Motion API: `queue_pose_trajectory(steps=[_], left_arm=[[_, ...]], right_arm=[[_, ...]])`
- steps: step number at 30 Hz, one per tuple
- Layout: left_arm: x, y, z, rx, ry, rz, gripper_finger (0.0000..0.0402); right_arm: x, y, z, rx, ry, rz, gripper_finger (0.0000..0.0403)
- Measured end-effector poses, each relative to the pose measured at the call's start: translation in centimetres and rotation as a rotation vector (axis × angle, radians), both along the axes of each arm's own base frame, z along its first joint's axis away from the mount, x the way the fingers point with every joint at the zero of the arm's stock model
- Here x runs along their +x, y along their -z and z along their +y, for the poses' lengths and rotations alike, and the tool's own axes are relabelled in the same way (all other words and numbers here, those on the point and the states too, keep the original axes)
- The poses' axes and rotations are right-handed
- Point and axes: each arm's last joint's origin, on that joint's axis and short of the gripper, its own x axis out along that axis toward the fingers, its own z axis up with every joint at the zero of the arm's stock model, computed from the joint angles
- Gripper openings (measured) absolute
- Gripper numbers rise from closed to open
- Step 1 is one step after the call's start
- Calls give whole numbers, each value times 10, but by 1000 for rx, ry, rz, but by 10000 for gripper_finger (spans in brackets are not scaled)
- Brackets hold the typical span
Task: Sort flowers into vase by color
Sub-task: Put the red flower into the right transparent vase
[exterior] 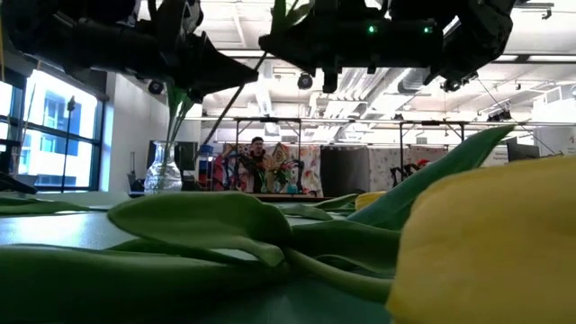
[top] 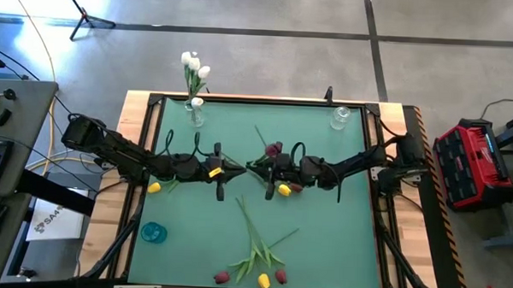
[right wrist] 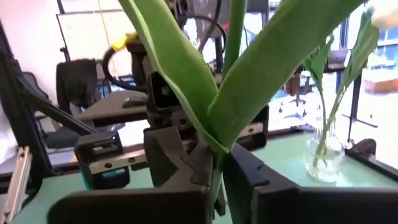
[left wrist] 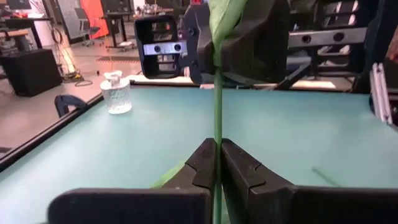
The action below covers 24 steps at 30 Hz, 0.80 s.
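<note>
Green covers the top of the wide flat bench (top: 322,223) in the high view. The left hand (top: 230,170) and the right hand (top: 257,167) meet near the middle, almost touching. A dark red tulip head (top: 275,149) sits by the right hand. White tulips (top: 193,66) already stand in the clear glass vase (top: 194,113) at the far left corner. A second clear glass vase (top: 340,118) at the far right corner looks empty. A loose bunch of red and yellow tulips (top: 257,262) lies near the front edge. One small yellow tulip head (top: 155,187) lies under the left arm, and another yellow head (top: 283,190) lies under the right arm. So I think only the white ones are sorted, and most of the job is left.

From the low view, big green leaves (exterior: 198,225) and a yellow tulip head (exterior: 490,247) fill the front. Both arms hang above, and the vase with stems (exterior: 164,169) stands far back.

From the left wrist view, the left hand (left wrist: 217,163) is clenched on a thin green stem (left wrist: 217,106). The other hand (left wrist: 249,40) grips it higher up.

From the right wrist view, the right hand (right wrist: 214,167) is clenched on the stem where two long leaves (right wrist: 249,81) spread out.
</note>
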Motion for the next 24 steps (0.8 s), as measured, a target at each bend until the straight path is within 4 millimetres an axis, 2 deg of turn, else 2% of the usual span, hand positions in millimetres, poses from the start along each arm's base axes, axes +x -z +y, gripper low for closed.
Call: queue_pose_trajectory(steps=[7,11,15,20,24], left_arm=[[-1,3,2,21,-73,29,65],[-3,10,5,37,-154,103,102],[-5,20,13,4,-203,196,119],[-7,26,22,-56,-244,239,118],[-7,25,26,-54,-258,239,116]], right_arm=[[-5,-5,-15,28,44,104,4],[-23,-24,-36,18,164,228,3],[-54,-44,-70,18,345,367,2],[-106,-71,-116,47,584,449,1],[-149,-85,-140,101,796,482,1]])
